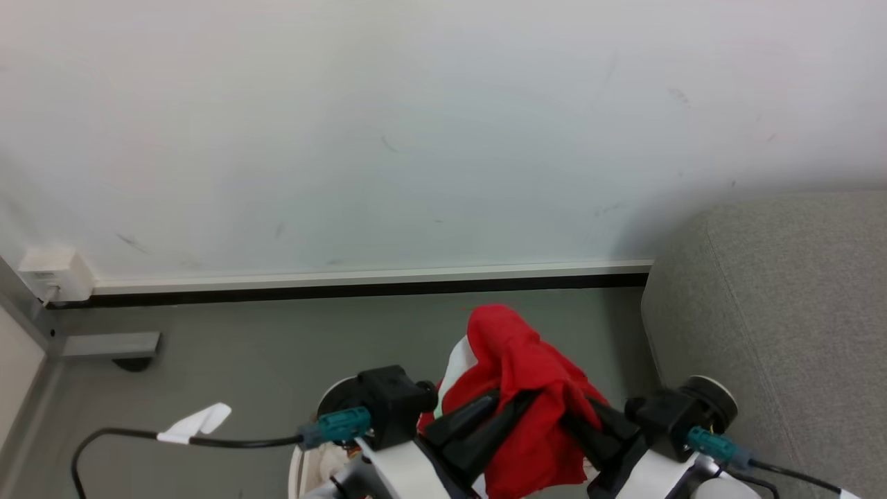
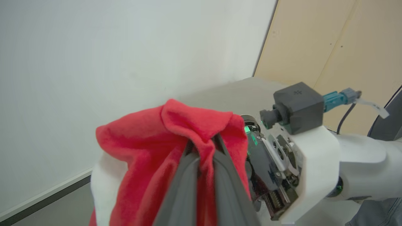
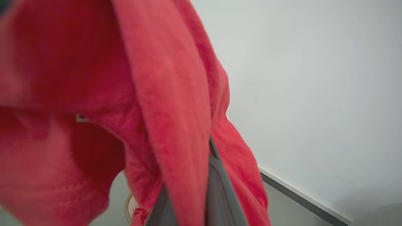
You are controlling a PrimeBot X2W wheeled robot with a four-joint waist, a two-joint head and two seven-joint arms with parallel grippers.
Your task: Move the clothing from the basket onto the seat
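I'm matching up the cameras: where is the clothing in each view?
Head view: clothing at bottom centre, left of the seat.
Left wrist view: clothing at lower left-centre.
Right wrist view: clothing across the left and centre.
Shared landmark: the skirting below the white wall.

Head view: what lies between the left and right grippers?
The red garment. In the head view it is bunched between the left gripper and the right gripper, draped over the fingers of both.

No readable text, brand, number or sign on any surface, not even on the white cable tag [image 1: 196, 422].
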